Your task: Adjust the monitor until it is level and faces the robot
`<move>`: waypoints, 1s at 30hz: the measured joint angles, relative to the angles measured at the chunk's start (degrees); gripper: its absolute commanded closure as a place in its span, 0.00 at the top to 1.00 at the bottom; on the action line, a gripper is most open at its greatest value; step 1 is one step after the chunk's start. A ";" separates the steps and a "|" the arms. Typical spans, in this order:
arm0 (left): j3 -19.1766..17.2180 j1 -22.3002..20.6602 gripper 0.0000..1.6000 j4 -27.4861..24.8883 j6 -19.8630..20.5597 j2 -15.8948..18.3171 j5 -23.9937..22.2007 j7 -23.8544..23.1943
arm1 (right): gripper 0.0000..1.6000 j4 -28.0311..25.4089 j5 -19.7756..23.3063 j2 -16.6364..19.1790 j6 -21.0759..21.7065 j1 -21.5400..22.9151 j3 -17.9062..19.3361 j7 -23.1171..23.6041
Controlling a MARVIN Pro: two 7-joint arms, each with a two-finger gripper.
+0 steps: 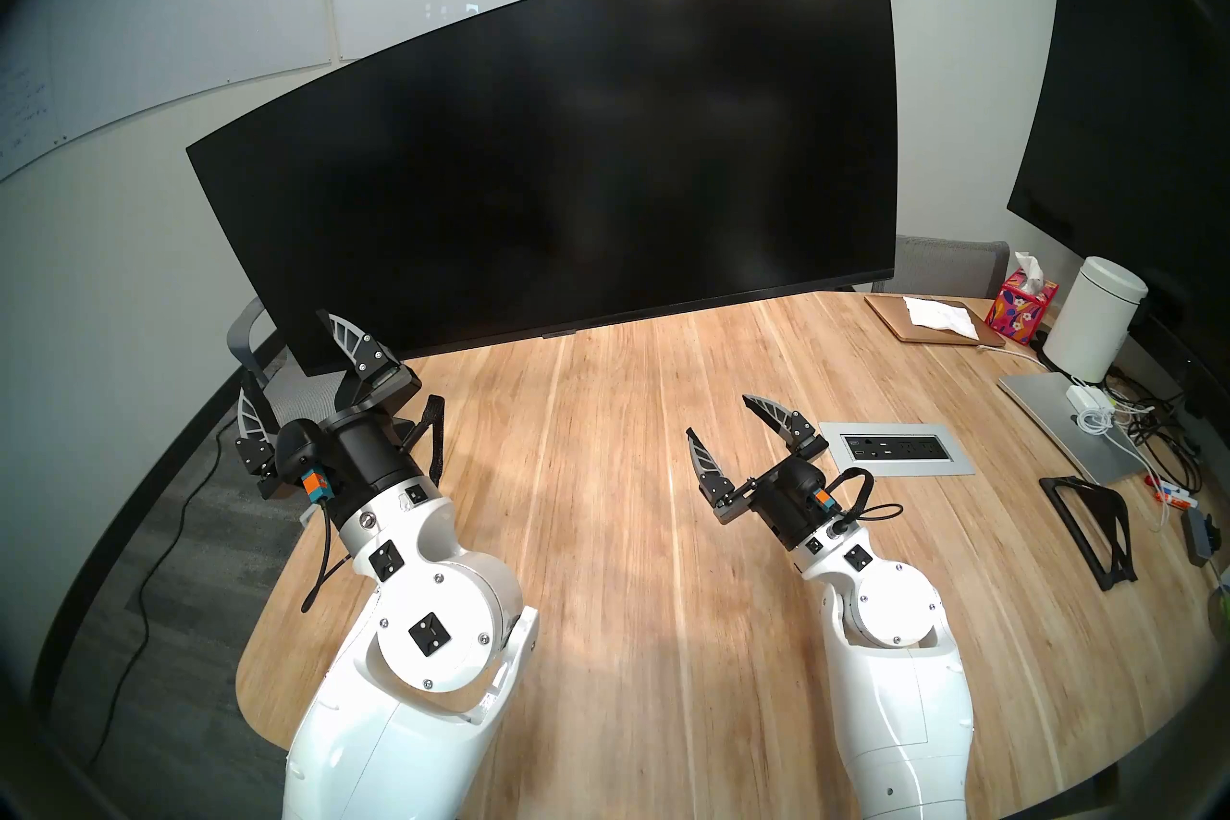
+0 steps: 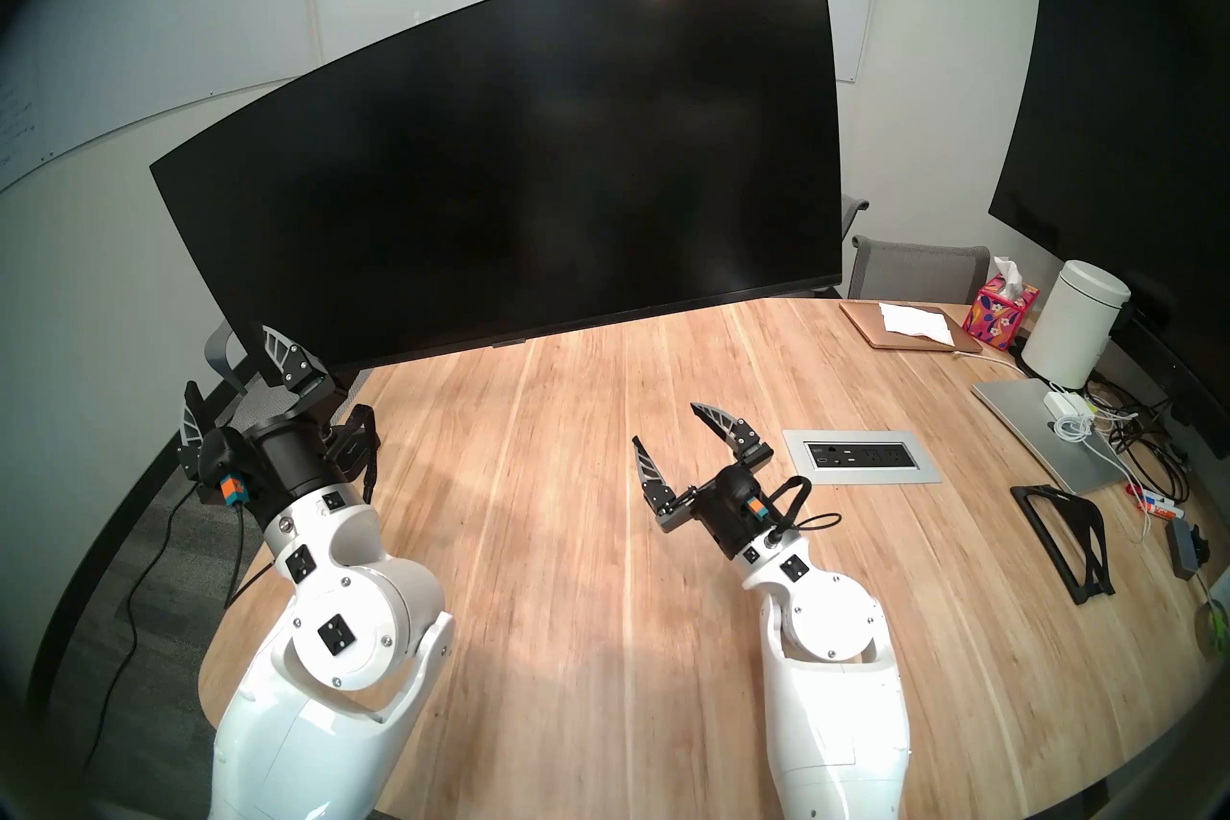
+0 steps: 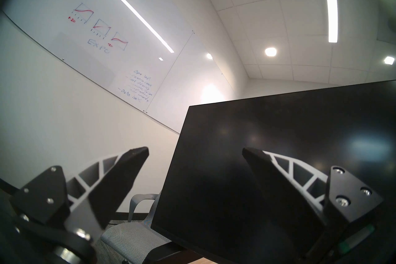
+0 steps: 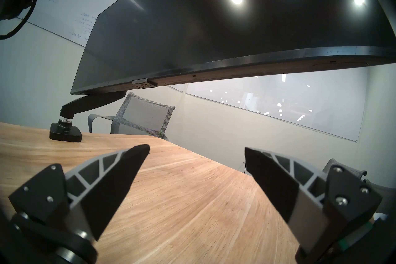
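Observation:
The monitor [image 1: 566,146] is a very wide curved black screen over the wooden table [image 1: 599,499]. It is tilted, with its left end low and its right end high. Its black arm [image 4: 92,102] and flat base [image 4: 65,134] show in the right wrist view. My left gripper [image 1: 286,356] is open at the monitor's lower left corner. In the left wrist view the screen's left edge [image 3: 171,171] runs between the open fingers [image 3: 267,171]. My right gripper [image 1: 720,416] is open and empty above the table's middle, in front of and below the monitor's bottom edge [image 4: 235,62].
A larger flat black screen [image 1: 1131,100] stands at the right. Below it are a white canister [image 1: 1091,326], a tissue box [image 1: 1025,303], a brown notebook [image 1: 932,319], a silver laptop [image 1: 1065,432] with cables and a black stand [image 1: 1091,526]. A power outlet panel [image 1: 895,449] sits in the table. Grey chairs [image 1: 945,266] stand behind.

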 measured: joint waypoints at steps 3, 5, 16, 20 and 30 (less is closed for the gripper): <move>0.03 -0.02 1.00 0.01 0.00 0.06 -0.02 0.06 | 1.00 0.01 0.00 0.00 0.00 -0.01 0.00 0.00; 0.05 -0.03 1.00 0.01 0.00 0.10 -0.03 0.10 | 1.00 0.01 -0.01 0.00 0.00 -0.01 0.00 0.00; 0.20 -0.10 1.00 0.02 0.00 0.30 -0.08 0.34 | 1.00 0.03 -0.02 0.00 0.00 -0.02 0.00 0.00; 0.24 -0.13 1.00 0.02 0.00 0.39 -0.10 0.43 | 1.00 0.03 -0.02 0.00 0.00 -0.03 0.00 0.01; 0.34 -0.20 1.00 0.02 0.01 0.60 -0.15 0.65 | 1.00 0.04 -0.02 0.00 0.00 -0.03 0.00 0.01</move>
